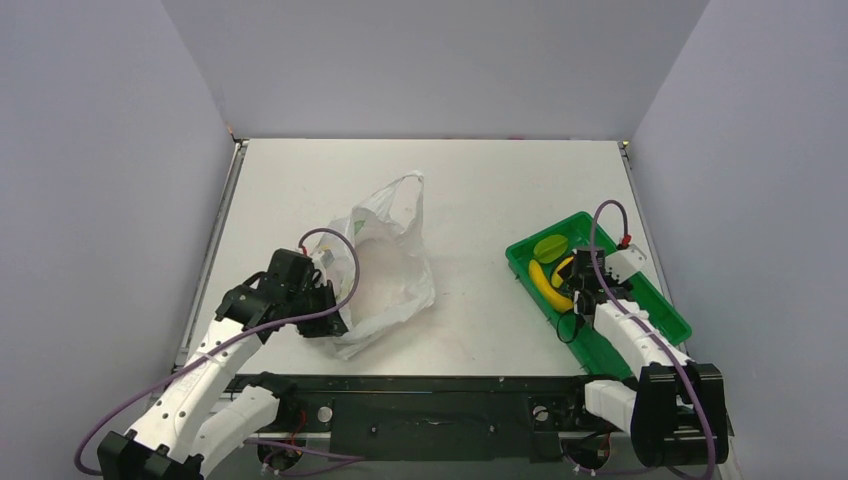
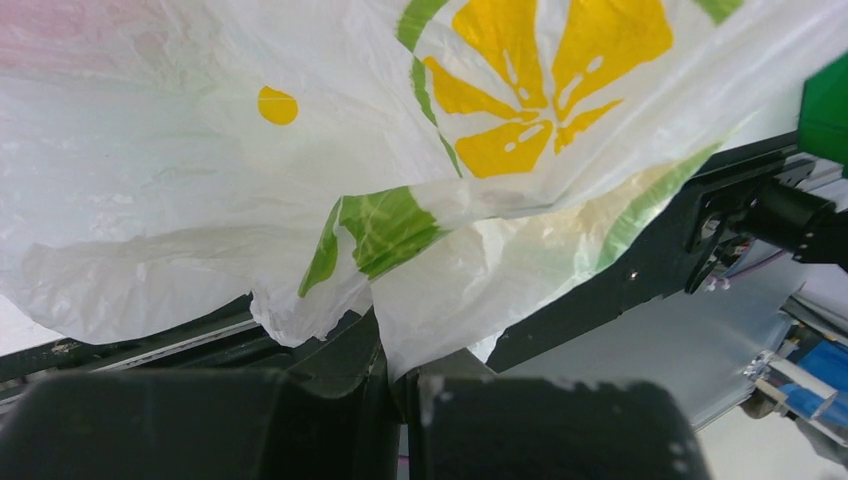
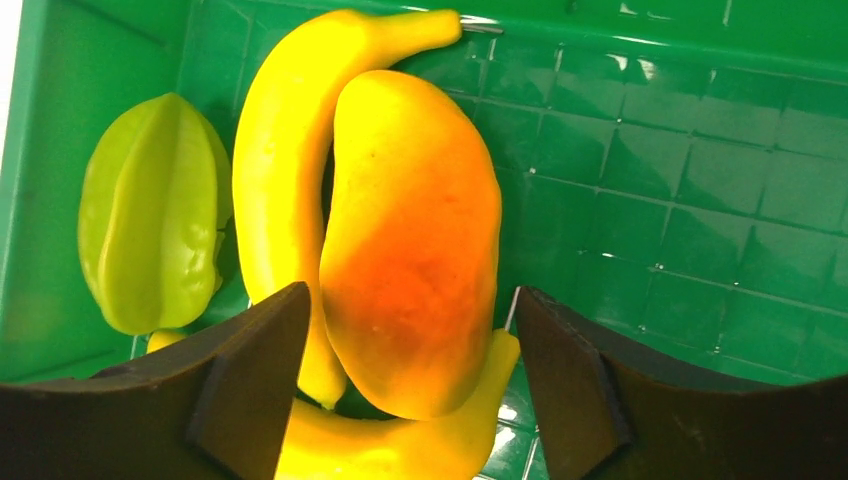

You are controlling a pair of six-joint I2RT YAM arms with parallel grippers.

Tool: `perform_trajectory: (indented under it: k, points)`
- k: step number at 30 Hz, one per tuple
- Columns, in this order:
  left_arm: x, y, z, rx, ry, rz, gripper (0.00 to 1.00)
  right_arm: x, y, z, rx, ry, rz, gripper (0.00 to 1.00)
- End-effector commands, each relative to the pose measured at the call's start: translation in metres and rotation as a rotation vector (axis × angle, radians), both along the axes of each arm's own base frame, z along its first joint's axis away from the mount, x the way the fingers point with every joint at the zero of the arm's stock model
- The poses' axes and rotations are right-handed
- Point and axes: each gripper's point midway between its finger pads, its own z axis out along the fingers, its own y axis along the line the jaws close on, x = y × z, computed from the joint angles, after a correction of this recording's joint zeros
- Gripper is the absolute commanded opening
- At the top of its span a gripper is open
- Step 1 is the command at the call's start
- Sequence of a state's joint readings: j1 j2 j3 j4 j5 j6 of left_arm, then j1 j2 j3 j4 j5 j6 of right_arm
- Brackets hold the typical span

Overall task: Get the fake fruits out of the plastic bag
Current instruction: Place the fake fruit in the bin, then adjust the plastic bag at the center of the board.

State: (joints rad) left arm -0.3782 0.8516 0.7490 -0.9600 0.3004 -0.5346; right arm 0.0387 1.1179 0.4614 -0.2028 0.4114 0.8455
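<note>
The plastic bag (image 1: 385,275) lies crumpled left of the table's middle, white with yellow and green print (image 2: 300,150); what is inside is hidden. My left gripper (image 1: 325,300) is shut on the bag's near left edge, with a fold pinched between the jaws (image 2: 400,385). My right gripper (image 1: 575,290) is open over the green tray (image 1: 520,262). Its fingers (image 3: 250,370) straddle an orange-yellow mango (image 3: 415,250) without touching it. A yellow banana (image 3: 280,180), a second banana (image 3: 400,445) under the mango and a green starfruit (image 3: 150,250) also lie in the tray.
The green tray (image 3: 700,150) stands at the right near the table's edge, its near half bare. The black base rail (image 1: 430,400) runs along the near edge, close under the bag. Grey walls enclose the table.
</note>
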Motion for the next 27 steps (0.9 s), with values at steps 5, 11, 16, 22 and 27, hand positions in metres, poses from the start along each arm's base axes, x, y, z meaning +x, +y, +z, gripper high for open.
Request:
perform_trajectory:
  k: [5, 11, 16, 22, 27]
  points:
    - [-0.016, -0.018, 0.001, -0.005, 0.064, -0.067, 0.0, 0.012, 0.006, 0.039, -0.014, -0.071, 0.094, 0.81]
    - [-0.025, -0.017, -0.006, 0.005, 0.076, -0.029, 0.0, 0.009, 0.009, 0.084, -0.093, -0.134, 0.165, 0.86]
    - [-0.022, -0.013, 0.0, 0.026, 0.056, 0.0, 0.0, 0.013, 0.062, 0.139, -0.143, -0.28, 0.382, 0.88]
    - [-0.027, -0.009, -0.006, 0.055, 0.08, -0.004, 0.0, 0.007, 0.136, 0.168, -0.112, -0.377, 0.652, 0.88]
    - [-0.027, -0.001, -0.013, 0.075, 0.065, 0.041, 0.0, -0.013, 0.282, 0.193, 0.177, -0.586, 1.112, 0.79]
